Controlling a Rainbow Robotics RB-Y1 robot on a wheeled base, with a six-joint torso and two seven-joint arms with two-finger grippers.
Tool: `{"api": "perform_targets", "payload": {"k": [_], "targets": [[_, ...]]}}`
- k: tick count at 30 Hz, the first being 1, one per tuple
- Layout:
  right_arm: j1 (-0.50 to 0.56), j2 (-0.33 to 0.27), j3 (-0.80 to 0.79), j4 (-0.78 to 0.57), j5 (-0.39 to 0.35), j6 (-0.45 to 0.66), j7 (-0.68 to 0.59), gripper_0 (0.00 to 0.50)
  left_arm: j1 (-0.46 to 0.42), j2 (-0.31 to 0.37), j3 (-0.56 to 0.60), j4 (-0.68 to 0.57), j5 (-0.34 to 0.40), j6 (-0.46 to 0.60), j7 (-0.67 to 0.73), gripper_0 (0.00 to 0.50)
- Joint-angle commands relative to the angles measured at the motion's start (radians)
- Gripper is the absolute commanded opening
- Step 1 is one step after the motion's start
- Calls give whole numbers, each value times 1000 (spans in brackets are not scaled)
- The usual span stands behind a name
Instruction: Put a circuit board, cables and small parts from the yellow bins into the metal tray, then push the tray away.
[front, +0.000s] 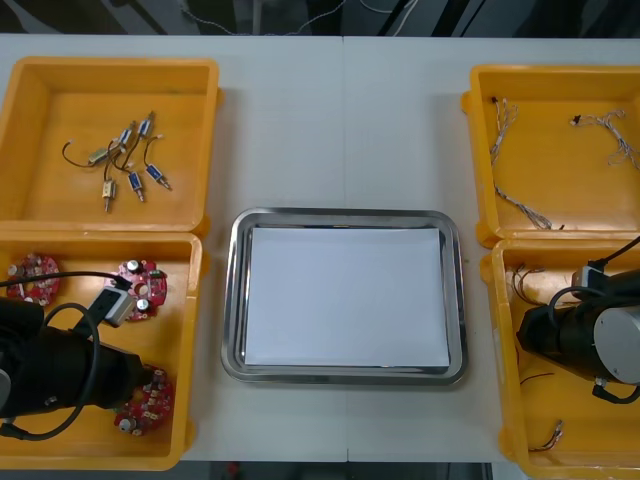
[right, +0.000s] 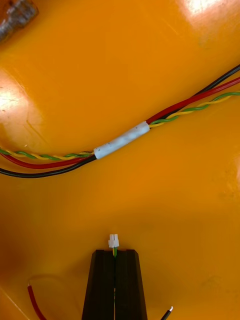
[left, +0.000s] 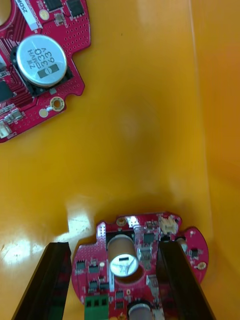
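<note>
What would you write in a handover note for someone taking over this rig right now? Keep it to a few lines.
Left gripper: open, straddling a board in the near left bin.
Right gripper: shut on a thin cable in the near right bin.
Small parts: in the far left bin.
Tray: centre of the table, white inside.
Done: nothing loaded yet.
Left: board, cables and parts into the tray, then push it away.

**Bright overhead light, glare in the bins**

The front view is evenly bright: the metal tray (front: 232, 300) rim gleams, and the surface (front: 340, 120) has almost no shadow. White glare lies on the yellow bin (right: 120, 210) floor, upper right of the right wrist frame. A soft shadow runs along the circuit board (left: 92, 267) edge.
</note>
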Motion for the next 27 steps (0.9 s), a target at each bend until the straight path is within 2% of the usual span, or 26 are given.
{"api": "perform_targets", "payload": {"k": [1, 6, 11, 16, 18, 19, 20, 21, 22, 23, 27], "targets": [[4, 14, -47, -46, -20, 26, -16, 0, 28, 41, -36, 32, -20, -53, -104, 500], [-5, 1, -88, -94, -48, 83, -13, 0, 30, 41, -36, 33, -22, -53, -113, 500], [-24, -19, -150, -112, -137, 124, -12, 0, 30, 41, -36, 32, -17, -53, -116, 500], [-31, -70, -199, -123, -217, 146, -9, 0, 30, 41, -36, 29, -11, -53, -116, 500], [-31, -93, -210, -131, -237, 152, -9, 0, 30, 41, -36, 24, -9, -53, -116, 391], [-31, -108, -219, -135, -252, 158, -12, 0, 30, 41, -36, 24, -9, -53, -116, 296], [-31, -122, -230, -140, -266, 169, -12, 0, 28, 41, -36, 23, -8, -53, -116, 174], [-33, -134, -242, -146, -277, 176, -15, 0, 28, 41, -36, 24, -6, -53, -116, 74], [-31, -141, -248, -147, -283, 181, -13, 0, 28, 42, -36, 24, -6, -53, -116, 23], [-33, -154, -262, -152, -297, 190, -12, 0, 27, 41, -36, 24, -5, -53, -116, 1], [-39, -188, -299, -160, -321, 227, -15, 0, 25, 41, -36, 23, 1, -53, -116, 0]]}}
